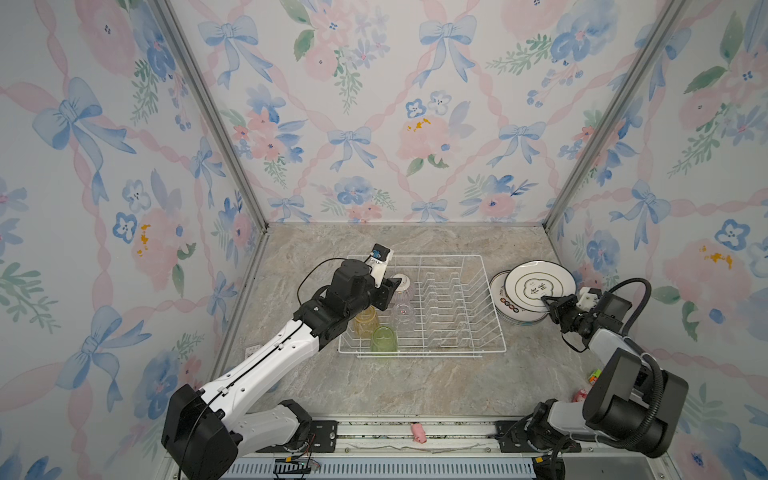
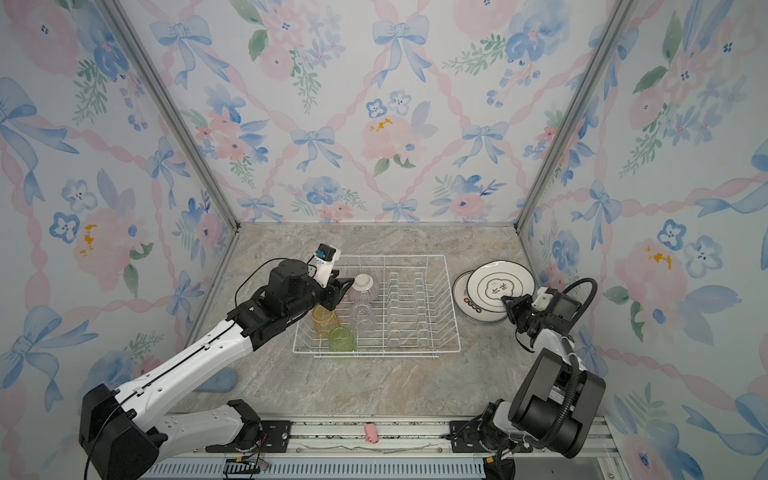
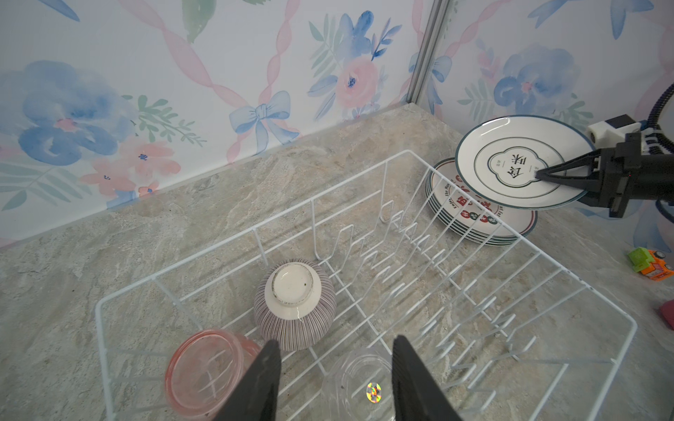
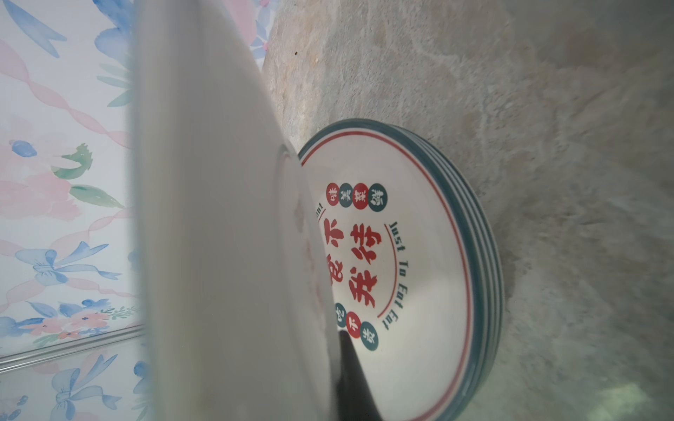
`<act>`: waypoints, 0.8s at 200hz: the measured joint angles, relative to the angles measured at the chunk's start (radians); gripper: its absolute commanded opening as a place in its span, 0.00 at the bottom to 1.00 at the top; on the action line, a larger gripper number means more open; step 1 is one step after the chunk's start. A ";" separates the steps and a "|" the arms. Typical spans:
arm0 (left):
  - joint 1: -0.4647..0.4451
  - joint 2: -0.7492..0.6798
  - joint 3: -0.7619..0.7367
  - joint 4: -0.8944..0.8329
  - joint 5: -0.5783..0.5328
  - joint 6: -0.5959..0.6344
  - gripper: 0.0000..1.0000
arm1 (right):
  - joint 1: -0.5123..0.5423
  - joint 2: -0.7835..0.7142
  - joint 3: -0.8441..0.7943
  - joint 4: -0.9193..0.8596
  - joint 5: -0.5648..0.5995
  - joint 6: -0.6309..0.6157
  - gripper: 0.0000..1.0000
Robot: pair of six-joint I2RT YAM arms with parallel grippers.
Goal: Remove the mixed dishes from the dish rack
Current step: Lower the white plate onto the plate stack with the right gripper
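Standing on the bench [image 1: 374,386]: dish rack [image 1: 449,307], white wire, divider prongs bare.

Inside the rack, left end:
- ribbed bowl [image 3: 294,304], purple-striped, white foot upward.
- clear tumbler [image 1: 402,311], just in front of the bowl.
- yellow tumbler [image 1: 368,322] and green tumbler [image 1: 383,338], toward the rack's front left corner, the yellow one partly under the left arm.
- pink tumbler [image 3: 204,371], beside the bowl, seen in the left wrist view only.

Outside the rack, just past its right end: stack of plates [image 1: 500,303], flat on the bench.

Above that stack: one plate [image 1: 536,282], tilted, its edge clenched in the right tool [image 1: 545,299].

Over the rack's left end: left tool [image 3: 333,382], released, fingers apart, with the clear tumbler showing between them. They do not touch it.
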 measured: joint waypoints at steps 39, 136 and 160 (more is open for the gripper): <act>0.007 0.004 0.000 0.000 0.003 0.000 0.46 | 0.027 0.107 0.000 0.100 -0.020 0.043 0.02; 0.013 0.024 0.000 0.000 0.018 0.000 0.47 | 0.066 0.230 0.000 0.248 -0.080 0.119 0.11; 0.016 0.024 0.000 0.000 0.018 0.000 0.47 | 0.066 0.230 0.000 0.239 -0.079 0.109 0.14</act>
